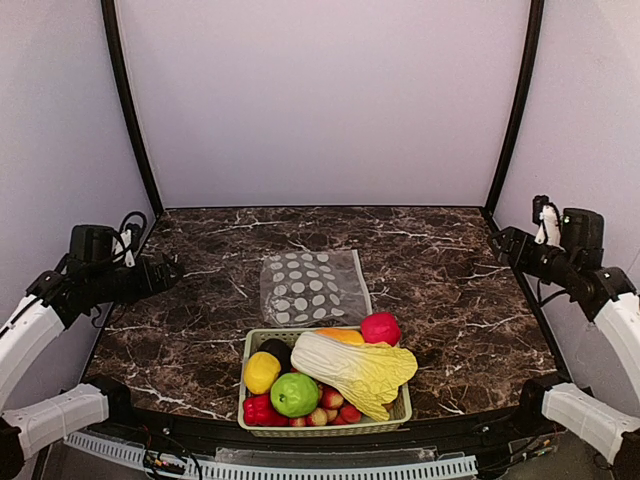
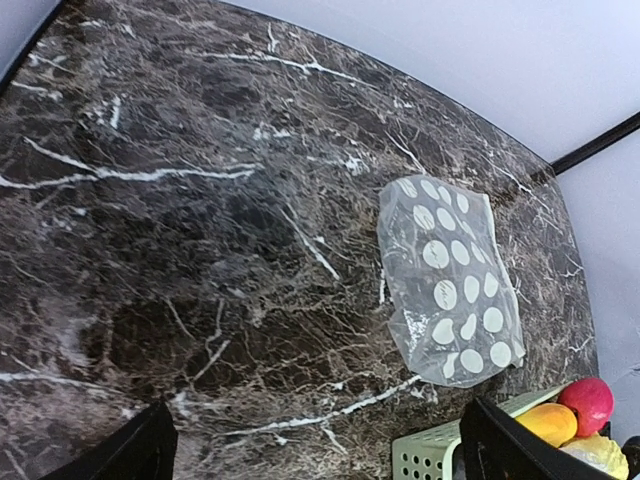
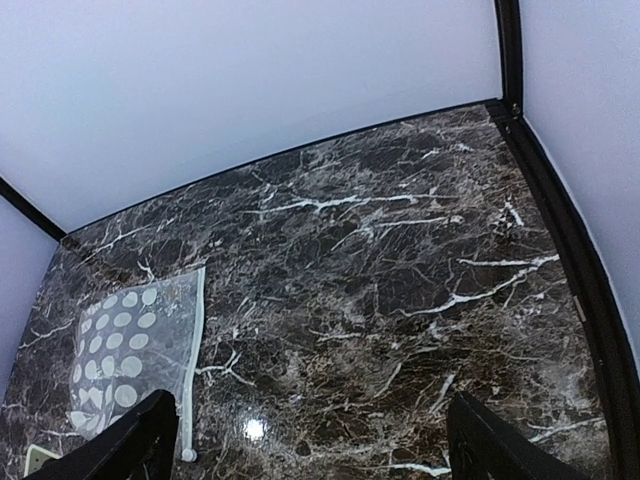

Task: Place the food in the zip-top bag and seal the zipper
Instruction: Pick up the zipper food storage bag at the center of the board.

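Your left gripper [image 2: 320, 420] and right gripper [image 3: 310, 420]: both wide open, empty, clear of bench [image 1: 200, 330]. Flat just behind basket [image 1: 320, 428]: zip-top bag [image 1: 312, 288]. Its zipper [image 3: 196, 340] runs near-far along right edge, plain only in right wrist view. Only top view shows napa cabbage [image 1: 355, 365] whole: across basket, stem end left.

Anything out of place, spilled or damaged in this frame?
Nothing spilled or damaged. The cabbage lies slantwise across the heaped basket, leafy end reaching its right rim. The bag lies flat behind it, slightly wrinkled.
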### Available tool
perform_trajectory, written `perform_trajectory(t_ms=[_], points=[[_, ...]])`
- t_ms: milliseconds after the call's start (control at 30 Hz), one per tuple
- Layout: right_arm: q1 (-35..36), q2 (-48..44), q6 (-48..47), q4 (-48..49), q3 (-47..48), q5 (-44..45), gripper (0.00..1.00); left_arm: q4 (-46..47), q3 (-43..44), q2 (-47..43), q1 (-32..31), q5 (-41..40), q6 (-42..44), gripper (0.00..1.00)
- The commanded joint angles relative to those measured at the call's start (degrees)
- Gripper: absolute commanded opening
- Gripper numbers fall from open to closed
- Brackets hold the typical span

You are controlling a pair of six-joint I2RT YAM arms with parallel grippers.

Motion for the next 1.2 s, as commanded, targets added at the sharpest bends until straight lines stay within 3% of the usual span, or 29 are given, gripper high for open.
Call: perform_trajectory(t_ms=[0,233,567,733,867,1167], points=[[0.8,2.9,-0.7,-0.1,1.5,-6.9,0.91,9.5,-6.4,1.3,-5.6,2.4,-7.2,0.98],[3.6,7.8,0.5,0.1,1.0,-9.4,0.89,23.3,-9.4,11.2,-15.7,1.5,-12.9,0.96],[5.0,10.3,1.4,0.0,0.3,-9.8,0.89,43.7,-8.8,30.5,-22.5,5.5,-19.0,0.86],[5.0,10.5,1.2,-0.5,0.6,-9.4,0.89,48.0,-6.6,39.1,-24.7,5.2,-19.9,0.79],[5.0,10.8,1.1,-0.4,0.1,-9.9,0.89,50.0,-4.8,45.4,-24.8,6.8,-20.1,0.67],[5.0,11.6,-0.1,-0.4,-0.4,-10.1,0.89,51.8,-1.4,52.9,-24.9,7.7,-20.8,0.60]])
